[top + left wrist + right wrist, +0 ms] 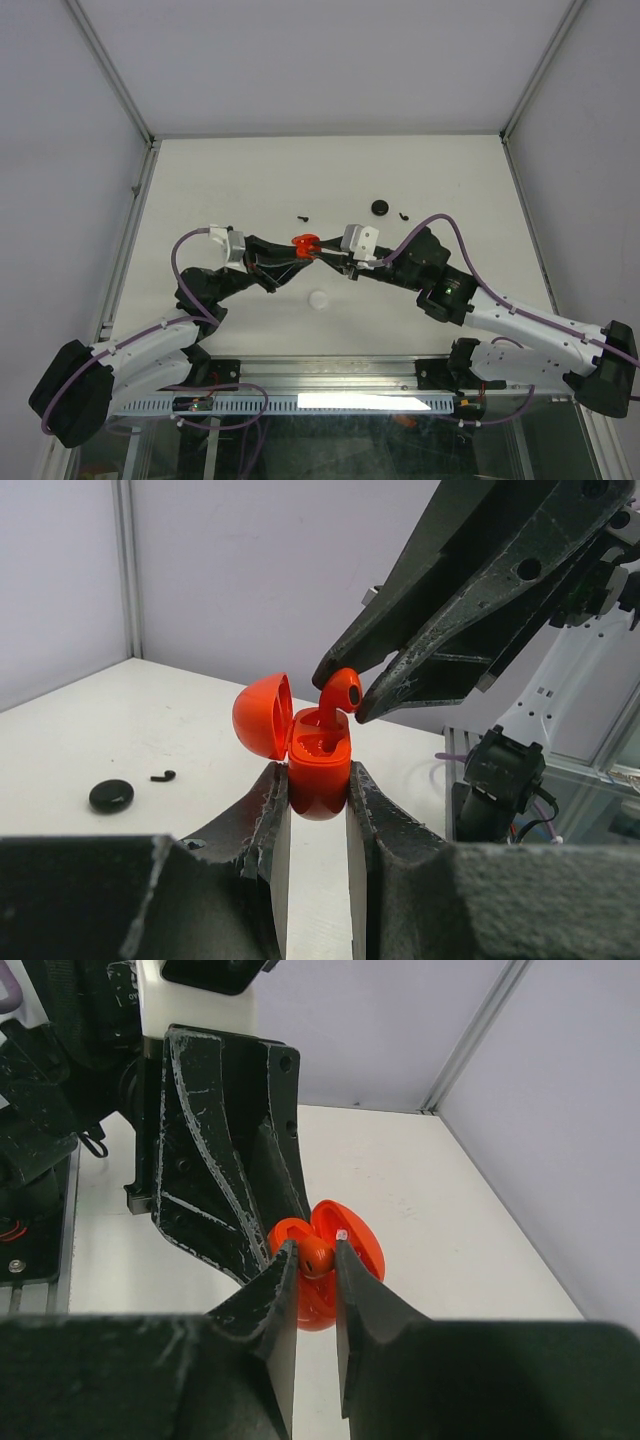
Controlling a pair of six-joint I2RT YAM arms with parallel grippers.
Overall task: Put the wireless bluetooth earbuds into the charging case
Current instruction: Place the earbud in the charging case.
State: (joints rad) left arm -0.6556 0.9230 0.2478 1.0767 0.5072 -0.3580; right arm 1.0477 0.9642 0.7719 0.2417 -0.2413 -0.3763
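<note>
Left gripper (316,778) is clamped on the lower half of the red charging case (320,792), holding it up off the table (200,190) in the middle, between my two arms. The lid (262,716) is swung back and out of the way, which is good. My right gripper (345,692) is pinched shut on the red earbud (342,690), bud head up between the fingers and stem angled down into the case's mouth. From the left wrist view I judge the stem tip is at the socket or just inside, not seated.

So the job now is a straight, slow push. I want the left arm dead steady, case upright, no twist. The right comes down along the line of the stem, not sideways, or it wedges on the socket rim. I watch my upper right finger, because it is close to the lid hinge and a nudge there could snap the lid onto the bud. I let go while the head still stands out of the case, and then I lift straight off.

Far behind on the table, a black round case (381,206) and a black earbud (303,216) wait their turn.
</note>
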